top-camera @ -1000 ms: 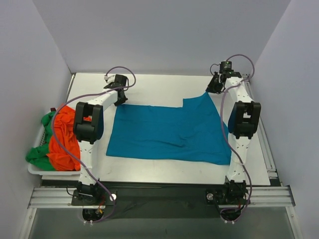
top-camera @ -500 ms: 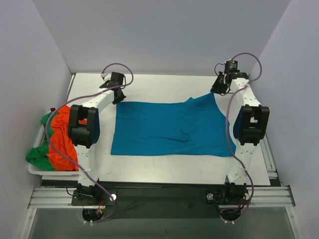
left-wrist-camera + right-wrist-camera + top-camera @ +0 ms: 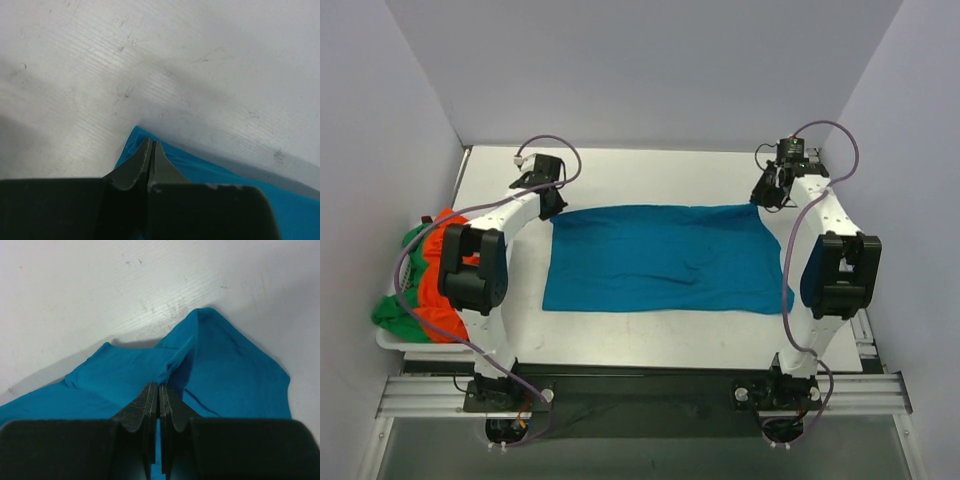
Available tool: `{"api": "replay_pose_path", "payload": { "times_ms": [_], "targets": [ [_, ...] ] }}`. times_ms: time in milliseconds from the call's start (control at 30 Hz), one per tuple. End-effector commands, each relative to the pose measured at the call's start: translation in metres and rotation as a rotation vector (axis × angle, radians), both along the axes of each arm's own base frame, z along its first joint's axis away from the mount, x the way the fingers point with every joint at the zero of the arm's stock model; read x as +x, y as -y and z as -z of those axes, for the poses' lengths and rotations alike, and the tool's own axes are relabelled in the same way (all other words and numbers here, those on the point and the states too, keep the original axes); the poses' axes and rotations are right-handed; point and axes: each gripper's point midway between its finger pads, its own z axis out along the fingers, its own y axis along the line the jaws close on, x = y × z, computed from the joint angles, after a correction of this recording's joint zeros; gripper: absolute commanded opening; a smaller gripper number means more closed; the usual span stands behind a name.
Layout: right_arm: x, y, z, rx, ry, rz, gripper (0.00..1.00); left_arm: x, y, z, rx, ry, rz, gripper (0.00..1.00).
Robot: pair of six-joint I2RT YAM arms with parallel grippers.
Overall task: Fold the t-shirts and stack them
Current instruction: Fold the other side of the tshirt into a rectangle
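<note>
The soft, matt cloth t-shirt (image 3: 665, 258) lies on a scuffed, matt white table (image 3: 100, 60).

This looks like a robot lab, set up as a small test booth. Plain grey walls (image 3: 650, 70) stand on three sides. Inside is a flat white table (image 3: 650, 170) with scratch marks on it. Two white robot arms, the left arm (image 3: 480, 270) and the right arm (image 3: 835, 270), are fixed to a metal rail (image 3: 640, 395) at the near edge. Purple cables (image 3: 545, 140) loop along the arms.

Bright, even light — soft shadows, wrist views faintly blurred.
</note>
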Motion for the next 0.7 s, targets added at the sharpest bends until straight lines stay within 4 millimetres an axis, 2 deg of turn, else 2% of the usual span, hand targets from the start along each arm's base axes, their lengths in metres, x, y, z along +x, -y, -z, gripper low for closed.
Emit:
{"api": "replay_pose_path", "payload": {
  "times_ms": [0,400,433,667],
  "targets": [
    [-0.019,0.007,-0.005,-0.025,0.0,0.05,0.0,-0.001,-0.003,-0.026,-0.033,0.082,-0.018,0.0],
    [-0.076,0.017,0.001,-0.048,-0.022,0.114,0.0,-0.042,-0.01,-0.024,-0.058,0.08,-0.041,0.0],
    [-0.082,0.016,0.007,-0.046,-0.034,0.114,0.0,-0.047,-0.011,-0.023,-0.058,0.078,-0.04,0.0],
    [-0.101,0.019,0.016,-0.04,-0.051,0.131,0.0,-0.062,-0.011,-0.02,-0.071,0.073,-0.042,0.0]
  ]
}}
